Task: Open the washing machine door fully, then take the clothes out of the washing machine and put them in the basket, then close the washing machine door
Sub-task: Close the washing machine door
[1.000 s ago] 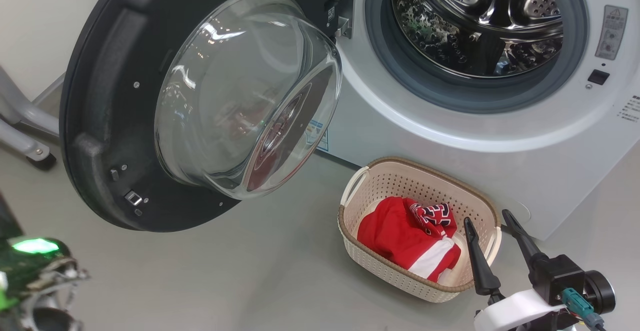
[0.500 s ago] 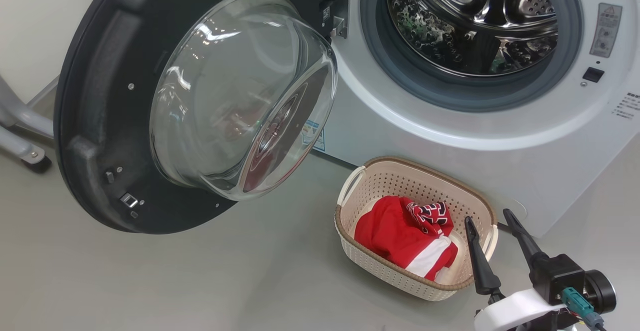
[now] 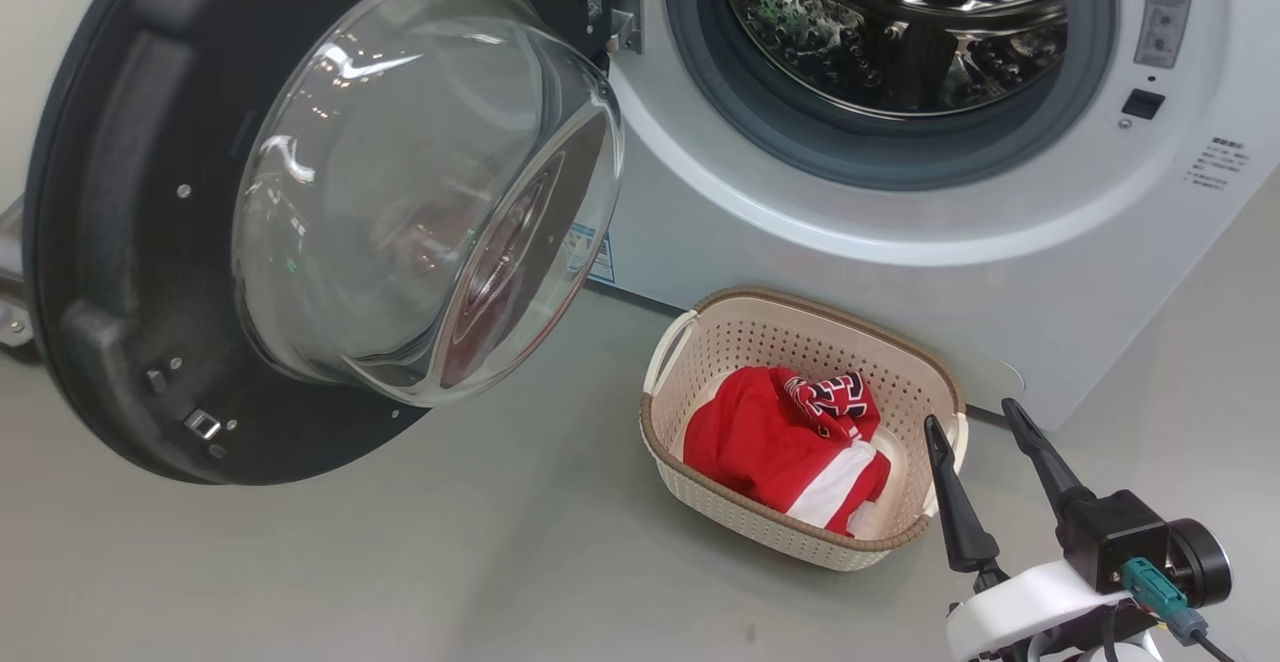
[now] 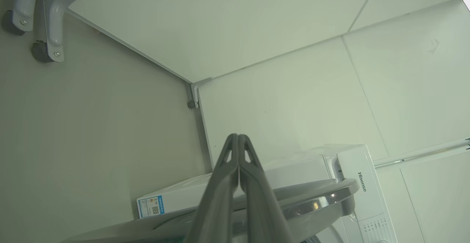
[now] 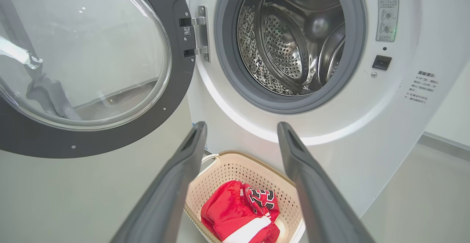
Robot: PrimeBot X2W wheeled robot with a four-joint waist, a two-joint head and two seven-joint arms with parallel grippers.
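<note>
The washing machine door [image 3: 110, 242] hangs wide open at the left, its glass bowl [image 3: 420, 182] bulging toward me. Behind it the white washing machine [image 3: 800, 252] shows a bare steel drum [image 3: 900, 22]. Red clothes [image 3: 780, 442] with white stripes lie in the cream basket [image 3: 800, 304] on the floor before the machine. My right gripper [image 3: 970, 414] stands open and empty just right of the basket. In the right wrist view the right gripper [image 5: 241, 124] frames the basket [image 5: 238, 162], clothes [image 5: 235, 213] and drum [image 5: 290, 44]. My left gripper [image 4: 238, 136] is shut and empty, pointing past the machine's side [image 4: 293, 166].
Grey frame legs on casters [image 4: 44, 33] stand by the wall left of the door. The door's rim [image 4: 315, 199] juts out below my left fingers. Pale floor [image 3: 500, 562] spreads before the basket. White wall panels [image 4: 293, 70] rise behind the machine.
The head camera has turned, sliding door, machine and basket leftward in the picture. A green-lit dark part at the lower left a second ago has gone from the frame. The right gripper stays open.
</note>
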